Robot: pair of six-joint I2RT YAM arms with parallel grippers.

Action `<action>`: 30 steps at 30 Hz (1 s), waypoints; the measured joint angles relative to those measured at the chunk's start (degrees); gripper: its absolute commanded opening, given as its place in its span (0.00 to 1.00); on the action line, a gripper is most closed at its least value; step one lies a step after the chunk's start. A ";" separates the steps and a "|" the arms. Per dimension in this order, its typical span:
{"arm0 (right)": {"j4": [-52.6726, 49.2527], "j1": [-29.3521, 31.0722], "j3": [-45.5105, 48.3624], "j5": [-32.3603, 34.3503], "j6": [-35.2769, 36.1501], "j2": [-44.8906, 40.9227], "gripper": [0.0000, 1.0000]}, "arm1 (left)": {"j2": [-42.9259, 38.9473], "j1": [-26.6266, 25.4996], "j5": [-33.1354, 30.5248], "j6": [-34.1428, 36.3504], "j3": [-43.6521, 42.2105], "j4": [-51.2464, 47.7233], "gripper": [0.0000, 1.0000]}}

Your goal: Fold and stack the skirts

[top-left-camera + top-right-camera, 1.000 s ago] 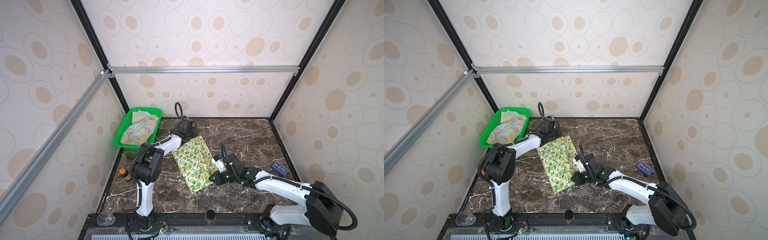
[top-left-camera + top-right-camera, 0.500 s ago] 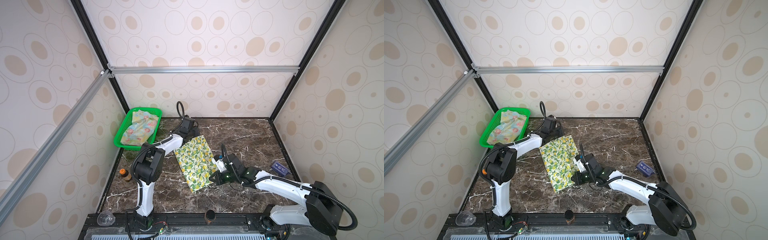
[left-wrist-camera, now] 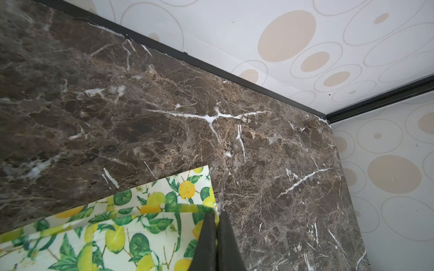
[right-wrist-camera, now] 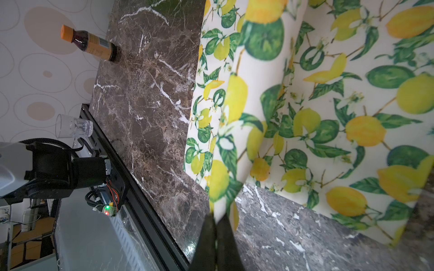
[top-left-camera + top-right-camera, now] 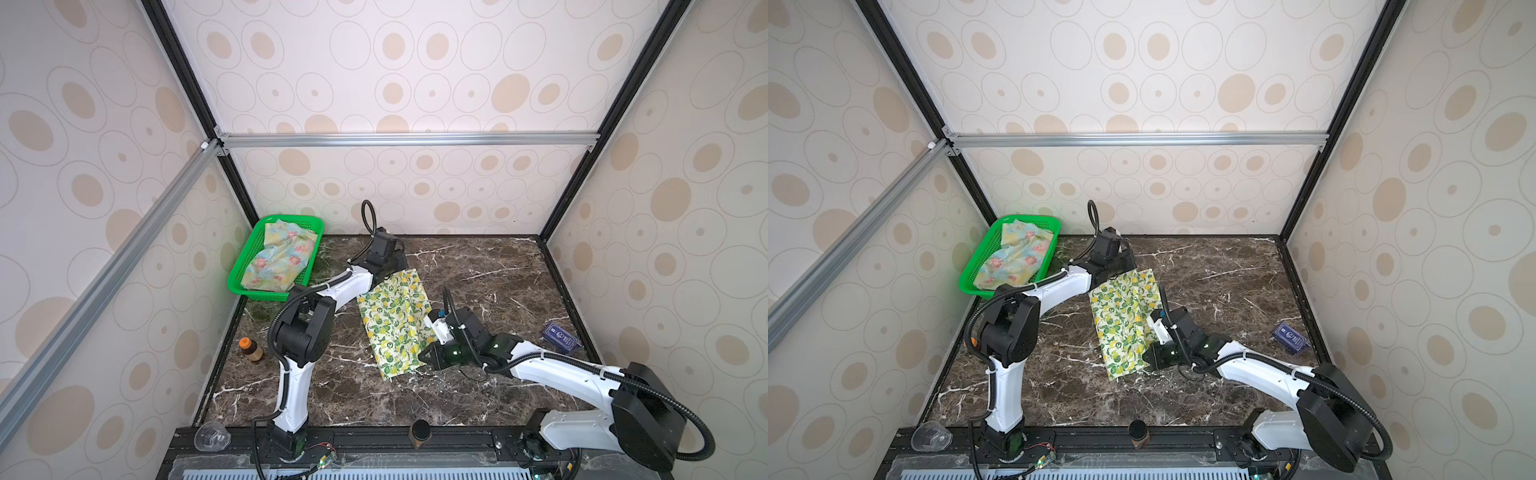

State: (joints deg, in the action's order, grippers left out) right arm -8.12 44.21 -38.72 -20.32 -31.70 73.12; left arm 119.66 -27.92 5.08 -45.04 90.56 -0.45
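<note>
Lemon skirt [image 5: 392, 322] in both jaws

No legible text found, blue box [image 5: 560, 337] at the worktop's [image 5: 478, 270] 3 o'clock edge bears a white emblem, unreadable, orange-capped bottle [image 4: 90, 43] label print too fine to read

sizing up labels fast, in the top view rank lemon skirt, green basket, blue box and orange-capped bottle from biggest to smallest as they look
In a top view:
1. lemon skirt and green basket: they look about alike, too close to rank
2. blue box
3. orange-capped bottle, only a little smaller than the box
</note>
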 measured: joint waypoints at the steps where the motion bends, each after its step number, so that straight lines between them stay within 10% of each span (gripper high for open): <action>1: -0.02 -0.28 0.11 -0.07 -0.02 -0.04 0.00 | 0.68 0.00 0.00 -0.13 0.07 -0.02 0.00; 30: 0.68 -8.57 2.32 -4.61 -0.35 3.67 0.00 | 10.32 0.00 1.29 -3.61 5.38 1.29 0.00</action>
State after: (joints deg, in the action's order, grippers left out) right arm -7.44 35.64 -36.40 -24.93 -32.05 76.79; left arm 129.97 -27.92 6.37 -48.64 95.94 0.84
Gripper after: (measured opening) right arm 0.042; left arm 0.048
